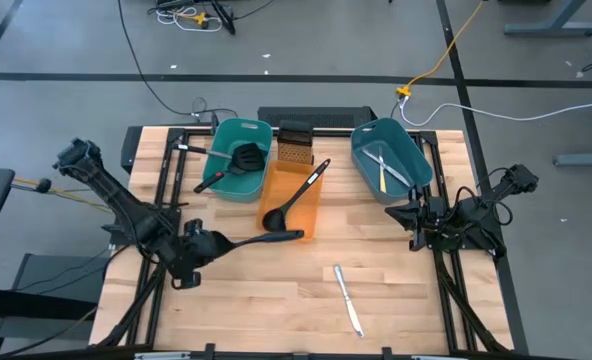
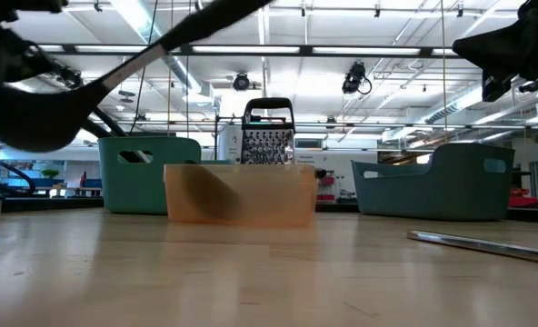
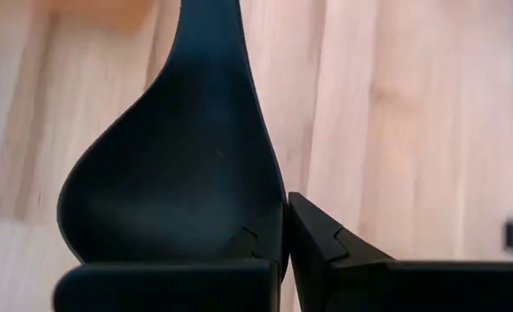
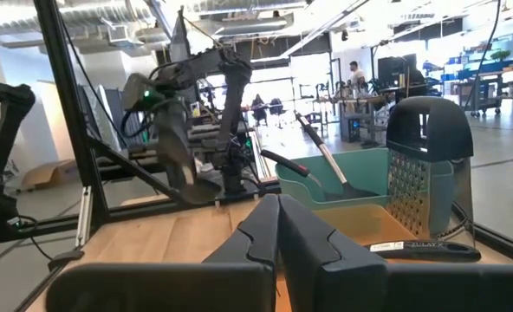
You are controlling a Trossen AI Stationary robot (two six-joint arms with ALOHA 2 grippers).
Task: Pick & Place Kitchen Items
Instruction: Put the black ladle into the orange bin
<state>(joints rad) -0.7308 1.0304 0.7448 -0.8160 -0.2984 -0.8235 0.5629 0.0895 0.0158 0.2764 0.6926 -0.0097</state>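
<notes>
Task mostly done: utensils already in the teal tub (image 1: 238,160), orange tub (image 1: 292,195) & blue tub (image 1: 389,160). Left: 1 silver knife (image 1: 349,299) on table (image 1: 256,290), well to the R of left gripper (image 1: 204,243), which is clamped on black spoon (image 1: 251,239), lifted, handle pointing at orange tub. Right gripper (image 1: 413,222) idle, fingers together, beside blue tub

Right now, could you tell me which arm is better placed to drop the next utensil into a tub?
Left. The left gripper is shut on a black spoon lifted beside the orange tub. The right gripper is shut on nothing, and the silver knife lies apart from it.
</notes>
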